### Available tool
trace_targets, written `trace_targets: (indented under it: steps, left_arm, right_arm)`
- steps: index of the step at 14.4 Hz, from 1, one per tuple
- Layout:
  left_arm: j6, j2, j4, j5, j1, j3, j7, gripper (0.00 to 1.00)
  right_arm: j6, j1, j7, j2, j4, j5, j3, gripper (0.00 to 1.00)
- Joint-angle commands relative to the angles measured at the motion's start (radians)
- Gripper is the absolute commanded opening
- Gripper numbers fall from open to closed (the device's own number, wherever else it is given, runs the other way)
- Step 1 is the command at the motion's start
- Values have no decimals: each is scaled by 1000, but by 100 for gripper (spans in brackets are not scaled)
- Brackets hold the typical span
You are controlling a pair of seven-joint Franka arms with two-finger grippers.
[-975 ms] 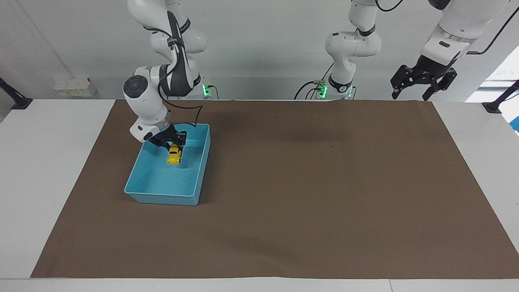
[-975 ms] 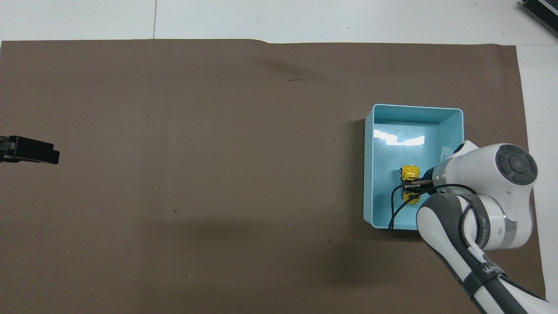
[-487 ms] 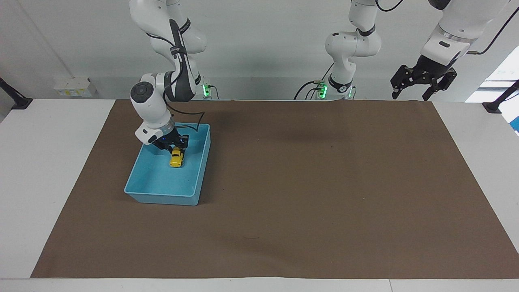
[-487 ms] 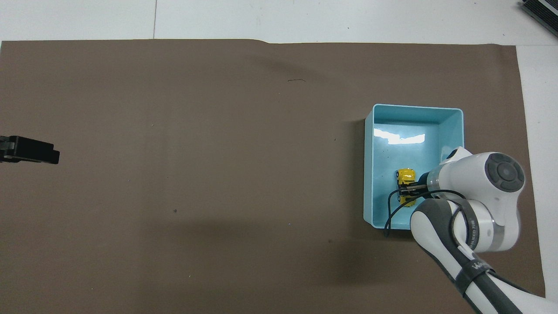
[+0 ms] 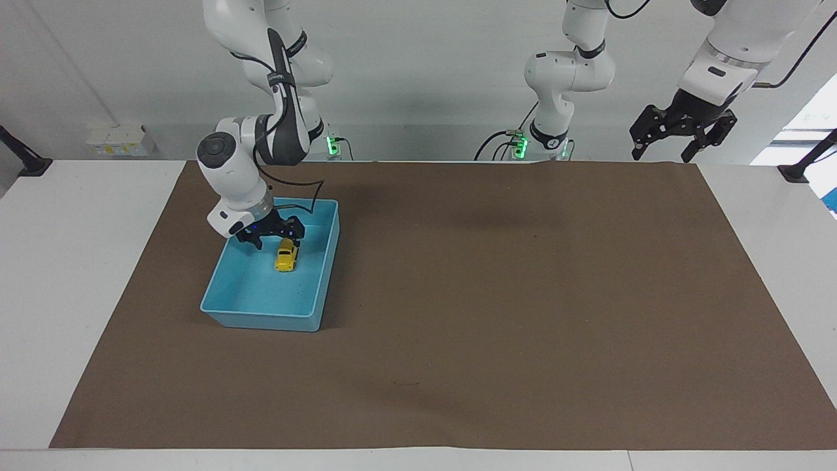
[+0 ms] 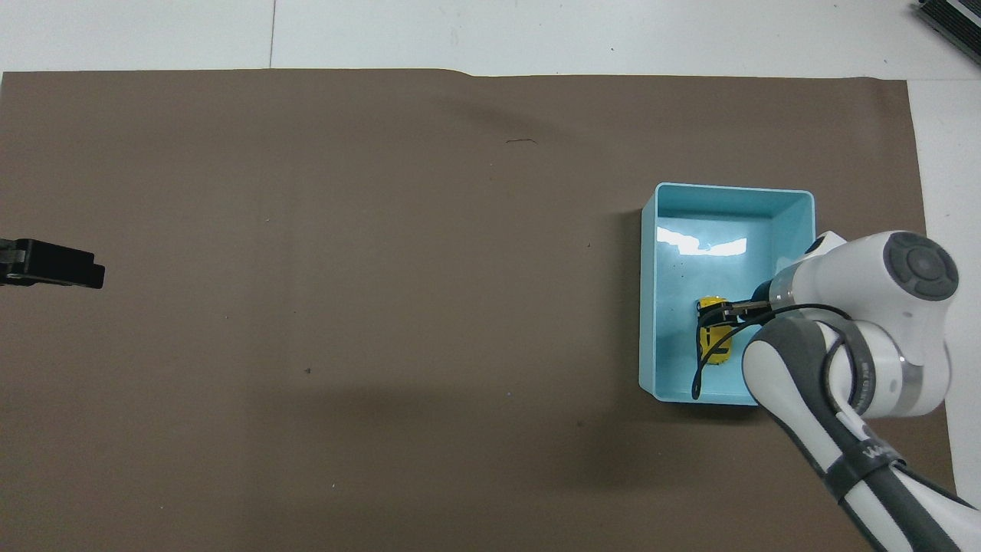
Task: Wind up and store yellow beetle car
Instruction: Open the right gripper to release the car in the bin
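My left end effector hangs high over the desk at my left arm's end, about midway between the edge nearest my bases and the outer edge, and that arm waits there. Its fingers are spread and hold nothing. In the overhead view only its dark tip shows at the frame's edge, above the brown mat that covers most of the desk.

My right end effector is down inside the bin, which sits on the mat toward my right arm's end of the desk, closer to the edge by my bases than to the outer edge. Its fingers are parted and released; they grip nothing. The car lies on the bin's floor, on its wheels, lengthwise along the bin's long walls. It rests just below my right fingers, in the half of the bin nearer my bases. From the overhead view one finger and a black cable cross over the car, so part of its body is hidden there. I cannot tell whether a fingertip touches the car's roof. My right arm's white wrist covers the corner of the bin nearest that arm's base.
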Motion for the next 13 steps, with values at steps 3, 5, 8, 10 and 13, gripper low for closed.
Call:
trace_targets:
  steps: [3,5,8,10,13]
  left_arm:
    - [-21,-2,12,7,21,-14,13,100]
    - [-21,-4,12,7,21,-14,13,100]
    - [-21,-2,12,7,21,-14,13,100]
    - [-21,-4,12,7,21,-14,13,100]
    - [-21,-2,12,7,21,-14,13,100]
  right_arm:
    - [-125,-40,-2,10,175,-99,-2,100]
    - [-154,-45,88,10,228,-110,-2,100]
    - [-240,-27,157,10,336,-116,1,100]
    - [-306,-25,154,8,400,-114,10,100]
    - [-364,-21,148,-24,434,-96,30,100]
